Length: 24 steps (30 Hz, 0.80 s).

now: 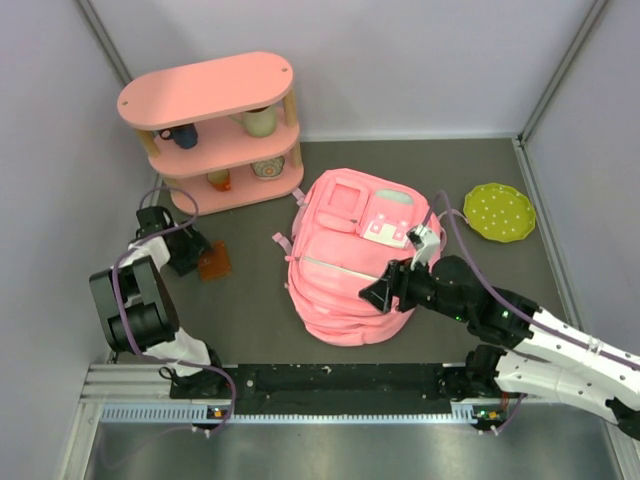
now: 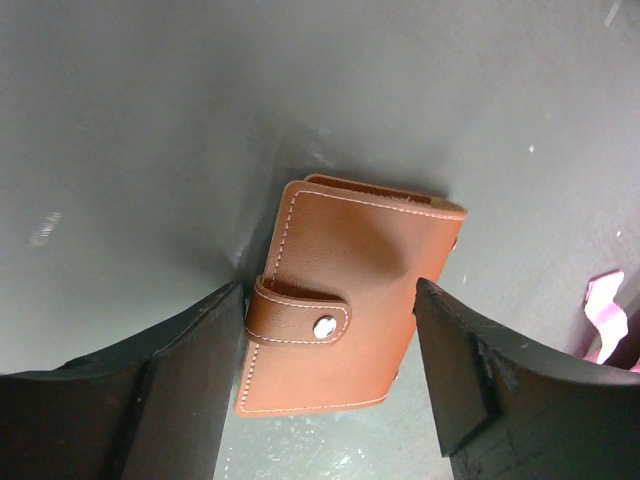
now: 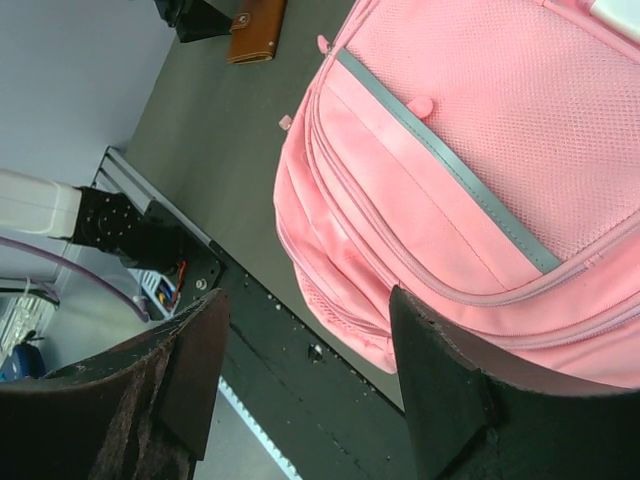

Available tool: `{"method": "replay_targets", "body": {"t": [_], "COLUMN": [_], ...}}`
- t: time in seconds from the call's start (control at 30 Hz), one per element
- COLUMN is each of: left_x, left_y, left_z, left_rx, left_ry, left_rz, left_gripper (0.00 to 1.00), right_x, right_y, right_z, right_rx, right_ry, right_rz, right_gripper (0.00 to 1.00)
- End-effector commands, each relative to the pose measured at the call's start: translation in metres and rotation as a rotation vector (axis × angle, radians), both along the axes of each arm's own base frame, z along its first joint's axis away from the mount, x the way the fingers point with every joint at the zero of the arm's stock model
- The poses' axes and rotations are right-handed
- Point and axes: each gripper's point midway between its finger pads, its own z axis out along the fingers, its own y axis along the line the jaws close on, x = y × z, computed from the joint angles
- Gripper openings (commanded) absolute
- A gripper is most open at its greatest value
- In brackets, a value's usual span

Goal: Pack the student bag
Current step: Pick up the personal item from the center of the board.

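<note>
The left hand straddles the brown snap wallet flat on the surface, spread wide, seemingly to pinch it, while the right hand, open and empty, hovers over the near end of the student bag lying mid-surface.

The student bag is a large, soft pink backpack lying flat on its back, front pockets facing up, about the middle of the surface and a little toward the right edge. Its rounded end reaches close to the near edge. A white-and-pink patch sits on the upper pocket, and a grey strip crosses the mesh front. Pink straps trail from its left side. The zips in view look closed.
</note>
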Motion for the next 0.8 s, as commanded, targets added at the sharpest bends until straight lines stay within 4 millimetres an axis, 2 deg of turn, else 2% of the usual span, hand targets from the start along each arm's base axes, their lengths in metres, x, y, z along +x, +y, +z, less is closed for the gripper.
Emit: {"method": "replay_targets", "body": {"t": [0.0,0.1,0.13,0.17,0.23,0.43,0.6,0.77], "left_x": [-0.011,-0.016,-0.019,-0.019,-0.021,-0.02,-0.018,-0.02], "left_y": [-0.031,-0.045,-0.046,-0.048,-0.056,-0.06,-0.063,-0.066], "left_z": [-0.005,-0.005,-0.009,-0.008,-0.012,-0.017,-0.018,-0.012], "left_rx": [-0.022,0.005,0.02,0.027,0.02,0.008,0.006,0.004], "left_ry": [0.004,0.01,0.019,0.015,0.022,0.022,0.012,-0.013], "left_rz": [-0.096,-0.143,-0.149,-0.155,-0.179,-0.192,-0.196,-0.192], "left_gripper": [0.72,0.65,0.64,0.57,0.49,0.31,0.0,0.0], "right_x": [0.006,0.008,0.011,0.011,0.012,0.009,0.01,0.01], "right_y": [0.007,0.024,0.031,0.036,0.047,0.058,0.057,0.056], "right_z": [0.009,0.016,0.013,0.018,0.015,0.005,0.005,0.0], "right_rx": [0.015,0.031,0.021,0.032,0.024,0.009,0.017,0.011], "right_ry": [-0.036,-0.029,-0.017,-0.013,0.008,0.053,0.055,0.062], "right_rz": [-0.005,0.032,0.041,0.047,0.072,0.108,0.095,0.088], "right_gripper": [0.65,0.65,0.65,0.65,0.65,0.65,0.65,0.65]}}
